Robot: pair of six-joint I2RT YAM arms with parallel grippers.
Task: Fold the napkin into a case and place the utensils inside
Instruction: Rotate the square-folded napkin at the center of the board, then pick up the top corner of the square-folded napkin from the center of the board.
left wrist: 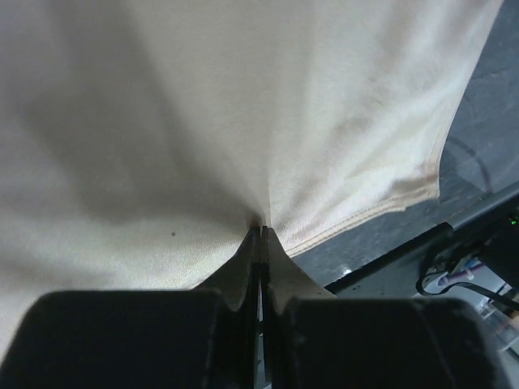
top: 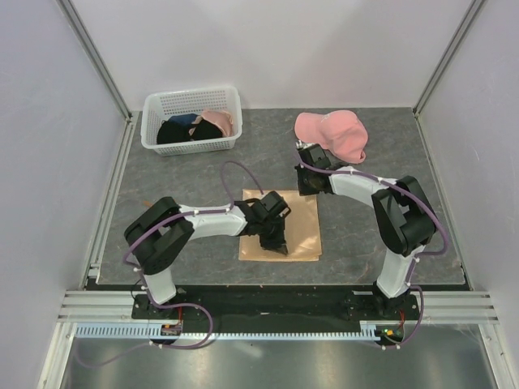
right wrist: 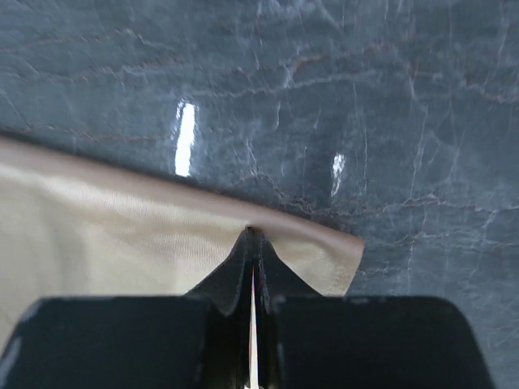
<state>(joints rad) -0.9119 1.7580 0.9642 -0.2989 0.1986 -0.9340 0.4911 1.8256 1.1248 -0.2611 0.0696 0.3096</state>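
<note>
The peach-tan napkin (top: 302, 231) lies flat on the dark table between the two arms. My left gripper (top: 274, 245) is over its near middle part. In the left wrist view my left gripper (left wrist: 260, 229) is shut on a pinch of the napkin (left wrist: 243, 105), and creases run out from the tips. My right gripper (top: 308, 188) is at the napkin's far right corner. In the right wrist view my right gripper (right wrist: 252, 232) is shut on the napkin's (right wrist: 105, 243) edge, close to that corner. Only the orange tip of a utensil is in view, beside my left arm.
A white basket (top: 191, 95) with dark and pink clothes stands at the back left. A pink cap (top: 332, 134) lies at the back right, just beyond my right gripper. The table's near edge and cables show in the left wrist view (left wrist: 454, 243).
</note>
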